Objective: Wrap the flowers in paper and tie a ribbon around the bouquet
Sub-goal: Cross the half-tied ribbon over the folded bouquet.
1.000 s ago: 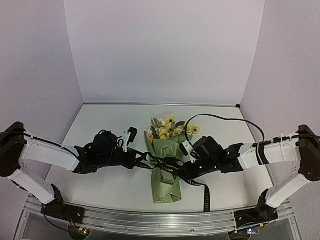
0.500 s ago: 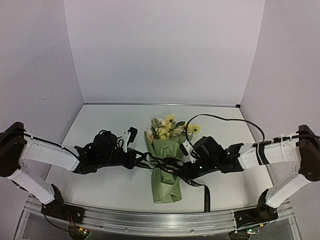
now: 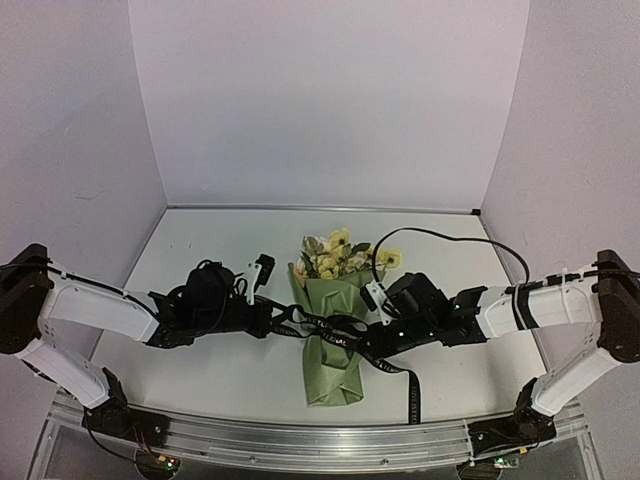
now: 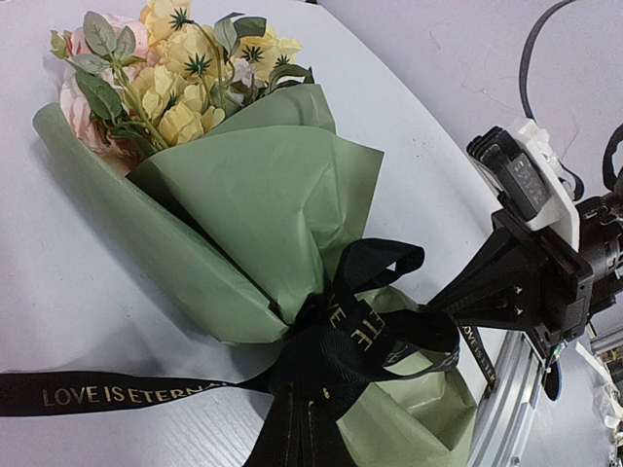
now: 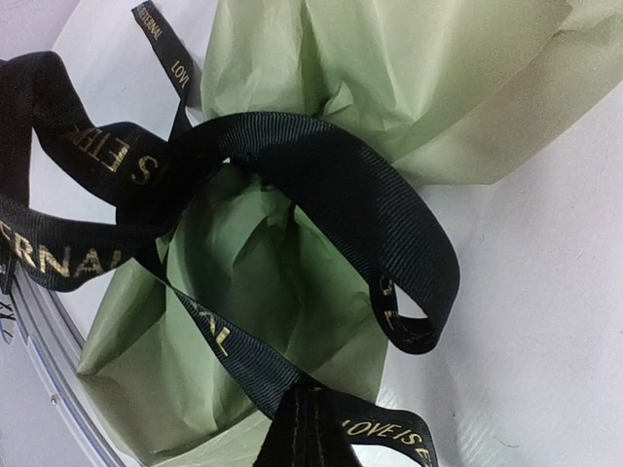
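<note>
Ribbon, black with pale lettering, crosses the narrow waist of the bouquet. The bouquet lies at the centre of the top view on the white worktop, its blooms toward the upper edge and its folded foot toward the lower edge. We see the flowers, yellow and cream with green leaves, spilling from the open mouth of the olive paper.

The left pincer sits just left of the waist. In its own wrist view the gathered strands of ribbon run down to the bottom centre of the picture, and the pincer is closed on them. The right pincer sits just right of the waist, and at middle right of the left wrist view we see its closed tips pinching a loop of ribbon beside the knot. In the right wrist view, wide loops lie over crumpled paper, and a lettered strand meets the dark fingertips at the bottom edge.

One loose tail trails to the lower right of the top view, and another lies flat along the lower left of the left wrist view. A black cable arcs over the worktop to the right of the flowers.
</note>
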Controlling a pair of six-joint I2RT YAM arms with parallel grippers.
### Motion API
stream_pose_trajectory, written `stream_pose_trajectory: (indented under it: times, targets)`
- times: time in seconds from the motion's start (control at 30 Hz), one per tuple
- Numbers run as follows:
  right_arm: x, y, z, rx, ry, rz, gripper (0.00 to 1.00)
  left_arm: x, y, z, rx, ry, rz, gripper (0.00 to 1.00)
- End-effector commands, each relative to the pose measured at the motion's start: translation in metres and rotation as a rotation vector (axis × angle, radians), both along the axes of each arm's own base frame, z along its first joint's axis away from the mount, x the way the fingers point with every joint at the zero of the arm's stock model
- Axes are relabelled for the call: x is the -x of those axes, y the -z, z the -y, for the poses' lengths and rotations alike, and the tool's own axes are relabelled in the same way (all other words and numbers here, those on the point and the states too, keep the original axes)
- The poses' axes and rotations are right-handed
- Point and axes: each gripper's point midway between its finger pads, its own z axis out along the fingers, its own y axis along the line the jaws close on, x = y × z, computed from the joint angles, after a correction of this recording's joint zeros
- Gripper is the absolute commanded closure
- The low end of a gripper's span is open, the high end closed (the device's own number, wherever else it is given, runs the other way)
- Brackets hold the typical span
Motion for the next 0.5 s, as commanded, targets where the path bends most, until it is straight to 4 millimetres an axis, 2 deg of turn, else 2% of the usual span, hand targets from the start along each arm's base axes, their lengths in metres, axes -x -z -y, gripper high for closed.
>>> stream_pose_trajectory:
  times: [0.0,0.07,0.13,0.27,0.47]
  targets:
    - [-0.008,-0.012,-0.004,-0.031,0.028,0.035,0.93,-0.002,-0.027,0.004,0.066,0.011,0.044,1.0]
    - [-0.008,-0.011,-0.005,-0.033,0.029,0.031,0.7,-0.002,-0.027,0.004,0.066,0.012,0.045,1.0]
    - [-0.008,-0.01,-0.004,-0.028,0.033,0.028,0.58,-0.001,-0.028,0.004,0.067,0.013,0.046,1.0]
    - [-0.01,-0.005,-0.006,-0.023,0.044,0.012,0.53,-0.002,-0.028,0.005,0.066,0.016,0.046,1.0]
    - [-0.011,-0.001,-0.013,-0.032,0.051,-0.017,0.56,-0.002,-0.029,0.005,0.068,0.016,0.047,1.0]
